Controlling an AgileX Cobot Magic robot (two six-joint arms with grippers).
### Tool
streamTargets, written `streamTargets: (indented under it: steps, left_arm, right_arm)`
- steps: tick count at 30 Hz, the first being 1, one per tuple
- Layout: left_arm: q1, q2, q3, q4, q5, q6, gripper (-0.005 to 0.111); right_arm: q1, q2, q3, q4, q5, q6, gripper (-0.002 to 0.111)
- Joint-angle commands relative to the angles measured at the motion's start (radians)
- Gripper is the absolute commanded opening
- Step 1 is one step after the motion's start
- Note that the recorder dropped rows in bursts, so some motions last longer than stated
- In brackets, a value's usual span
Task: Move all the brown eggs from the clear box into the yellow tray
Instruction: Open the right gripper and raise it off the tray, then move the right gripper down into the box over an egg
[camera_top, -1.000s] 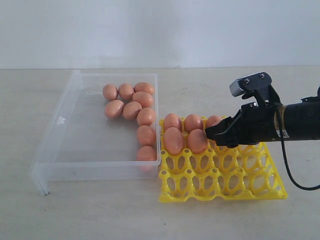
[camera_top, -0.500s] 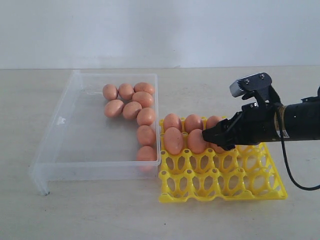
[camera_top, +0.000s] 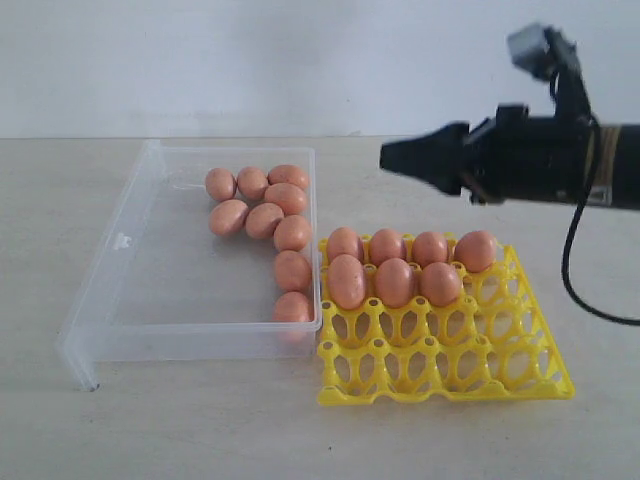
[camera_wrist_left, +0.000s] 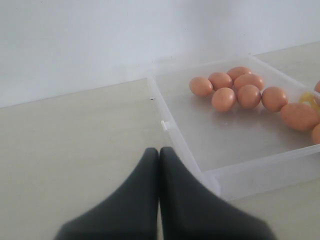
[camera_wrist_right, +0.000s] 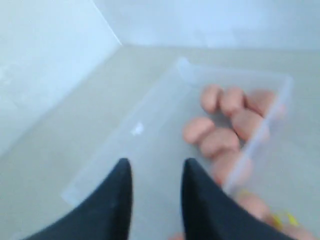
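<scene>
Exterior view: seven eggs (camera_top: 395, 282) in tray (camera_top: 440, 365), nine wait in box (camera_top: 190, 290). Our right jaws hang parted, empty; left jaws clenched. Next we'd reach across for another egg.

Beige tabletop (camera_top: 200, 430), plain white wall (camera_top: 250, 60)

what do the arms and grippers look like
The left gripper and right gripper have black fingers tapering to blunt tips. The right arm is black, with a tan band at the wrist, a grey camera block on top and a black cable.
</scene>
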Motion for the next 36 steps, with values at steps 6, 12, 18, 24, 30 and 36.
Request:
streamTargets:
  steps: [6, 12, 18, 24, 30, 36]
  left_arm:
    - [-0.002, -0.002, 0.003, -0.007, -0.017, -0.009, -0.004]
    - [-0.002, -0.002, 0.003, -0.007, -0.017, -0.009, -0.004]
    - [-0.002, -0.002, 0.003, -0.007, -0.017, -0.009, -0.004]
    - [-0.002, -0.002, 0.003, -0.007, -0.017, -0.009, -0.004]
    - [-0.002, -0.002, 0.003, -0.007, -0.017, -0.009, -0.004]
    - [-0.002, -0.002, 0.003, -0.007, -0.017, -0.009, -0.004]
  right_arm:
    - [0.014, -0.193, -0.319, -0.023, 0.057, 0.104, 0.0]
    - [0.281, -0.18, -0.52, -0.499, 0.332, 0.153, 0.0]
    - [0.583, -0.082, -0.518, -0.499, 0.844, -0.007, 0.0]
    - [0.771, 0.135, -0.536, -0.38, 1.523, -0.687, 0.0]
    - [0.803, 0.288, -0.754, 0.532, 1.742, -1.24, 0.0]
    - [0.707, 0.408, -1.032, 1.158, 1.877, -1.349, 0.0]
